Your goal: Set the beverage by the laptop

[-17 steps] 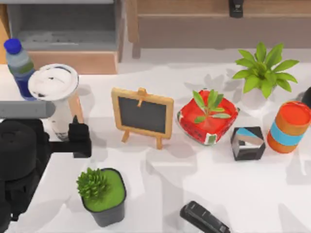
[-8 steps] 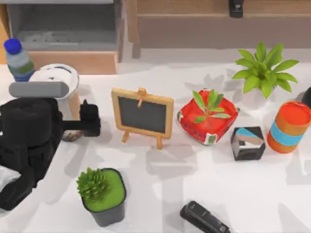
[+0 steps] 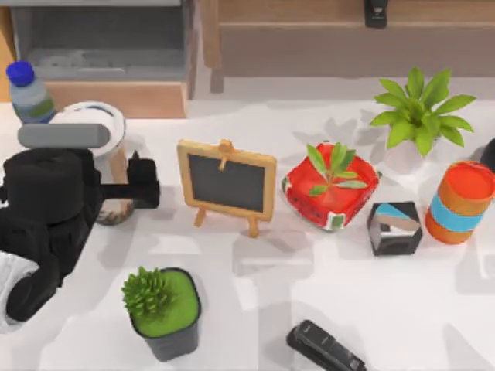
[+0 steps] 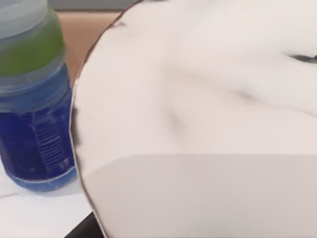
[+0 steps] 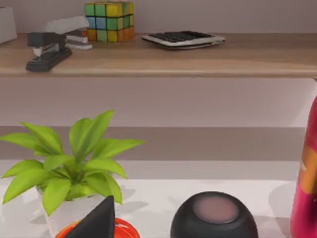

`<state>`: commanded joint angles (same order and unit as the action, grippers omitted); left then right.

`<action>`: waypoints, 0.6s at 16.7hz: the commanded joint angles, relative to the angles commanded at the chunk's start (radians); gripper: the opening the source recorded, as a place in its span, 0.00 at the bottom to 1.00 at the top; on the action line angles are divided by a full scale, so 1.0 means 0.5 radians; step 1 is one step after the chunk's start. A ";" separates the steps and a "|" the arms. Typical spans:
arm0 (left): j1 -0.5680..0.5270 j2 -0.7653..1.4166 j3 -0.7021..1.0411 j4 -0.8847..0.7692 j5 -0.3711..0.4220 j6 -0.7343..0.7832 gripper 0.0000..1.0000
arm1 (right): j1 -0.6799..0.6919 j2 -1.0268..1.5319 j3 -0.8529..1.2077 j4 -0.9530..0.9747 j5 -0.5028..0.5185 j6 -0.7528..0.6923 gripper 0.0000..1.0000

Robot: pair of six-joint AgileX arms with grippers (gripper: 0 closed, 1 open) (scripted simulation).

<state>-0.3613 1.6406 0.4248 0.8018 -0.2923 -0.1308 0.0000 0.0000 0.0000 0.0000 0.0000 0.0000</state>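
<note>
**Left arm at the beverage, upper left of the worktop**

Top view: the beverage (image 3: 99, 127) stands at the upper left of the frame, on the white worktop (image 3: 309, 270). It has a round white lid, a tan side visible to the right, and dark specks near its base. The left arm's bulk covers most of the cup's left half. The left gripper (image 3: 133, 185) is at the cup's lower side, one dark finger (image 3: 144, 182) showing just right of the cup; whether the jaws are clamped on it or apart, I cannot tell. Just above and left of the cup is the water bottle (image 3: 28, 94), its lower part hidden behind the arm. Further right stand a small chalkboard (image 3: 227, 185), a red planter (image 3: 331, 189) and an orange can (image 3: 460, 202); a green potted plant (image 3: 162, 311) sits in the lower left.

Left wrist view: the cup's creamy white side (image 4: 208, 124) looms very close, cut off by the frame on three sides. The blue water bottle (image 4: 34, 99) stands just beside it.

Right wrist view: a leafy plant (image 5: 69, 163) and a dark round speaker (image 5: 214, 215) sit before a wooden shelf (image 5: 163, 59). The state of the right arm's jaws cannot be told here.
</note>
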 joint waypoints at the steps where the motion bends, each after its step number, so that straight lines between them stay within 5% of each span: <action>1: 0.000 0.000 0.000 0.000 0.000 0.000 0.85 | 0.000 0.000 0.000 0.000 0.000 0.000 1.00; 10: 0.000 0.000 0.000 0.000 0.000 0.000 0.17 | 0.000 0.000 0.000 0.000 0.000 0.000 1.00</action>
<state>-0.3613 1.6406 0.4248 0.8018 -0.2923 -0.1308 0.0000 0.0000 0.0000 0.0000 0.0000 0.0000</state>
